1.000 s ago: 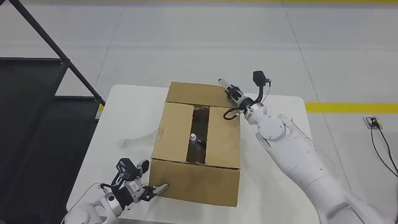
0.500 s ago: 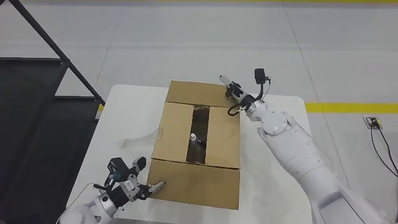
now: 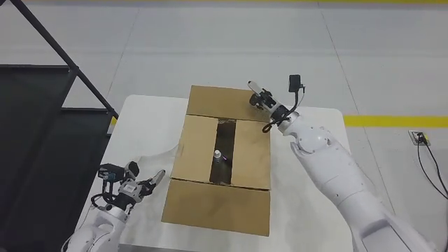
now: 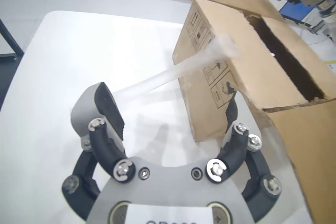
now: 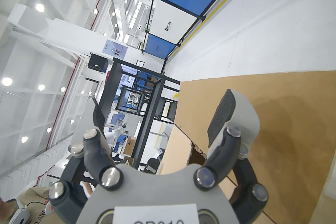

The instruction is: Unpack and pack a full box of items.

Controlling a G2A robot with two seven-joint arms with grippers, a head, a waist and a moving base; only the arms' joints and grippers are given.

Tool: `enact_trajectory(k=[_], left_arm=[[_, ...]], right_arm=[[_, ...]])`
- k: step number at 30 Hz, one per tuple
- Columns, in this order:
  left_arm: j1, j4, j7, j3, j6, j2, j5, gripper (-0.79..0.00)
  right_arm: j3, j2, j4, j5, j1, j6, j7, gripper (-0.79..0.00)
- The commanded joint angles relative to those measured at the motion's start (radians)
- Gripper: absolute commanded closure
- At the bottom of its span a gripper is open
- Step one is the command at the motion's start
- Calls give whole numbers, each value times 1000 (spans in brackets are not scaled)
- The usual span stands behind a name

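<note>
Box (image 3: 190,148) is brown cardboard, narrowly open on top.

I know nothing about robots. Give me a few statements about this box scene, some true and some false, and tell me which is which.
1. The cardboard box has its long top flaps shut tight. False: a dark gap runs between them, and a bottle top shows through it.
2. A strip of clear tape trails from the box's side. True.
3. The right gripper holds a bottle. False: it is open and empty, over the box's far flap.
4. The left gripper is open, beside the box's near corner. True.
</note>
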Motion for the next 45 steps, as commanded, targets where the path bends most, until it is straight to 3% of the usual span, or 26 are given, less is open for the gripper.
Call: enact_trajectory(k=[1, 7, 12, 24, 29, 35, 40, 45], left_arm=[[-20, 22, 7, 24, 26, -4, 17, -785], [-48, 47, 12, 57, 34, -10, 51, -785], [-53, 40, 24, 79, 45, -14, 83, -785], [-42, 17, 47, 105, 38, -22, 100, -785], [-36, 16, 53, 98, 40, -22, 101, -785], [-14, 5, 72, 69, 40, -21, 93, -785], [33, -50, 106, 22, 23, -17, 78, -785], [120, -161, 139, -32, -69, -5, 123, -785]], right_arm=[[-4, 2, -38, -5, -24, 6, 66, -785], [-10, 5, -103, 29, -35, 40, 357, -785], [-45, -12, -106, 18, -15, 126, 485, -785], [-116, -86, 22, 15, 46, 201, 528, -785], [-119, -114, 77, 52, 62, 179, 559, -785], [-69, -134, 144, 204, 73, 116, 673, -785], [-26, -143, 191, 306, 89, 91, 777, -785], [-18, -162, 201, 326, 105, 79, 760, -785]])
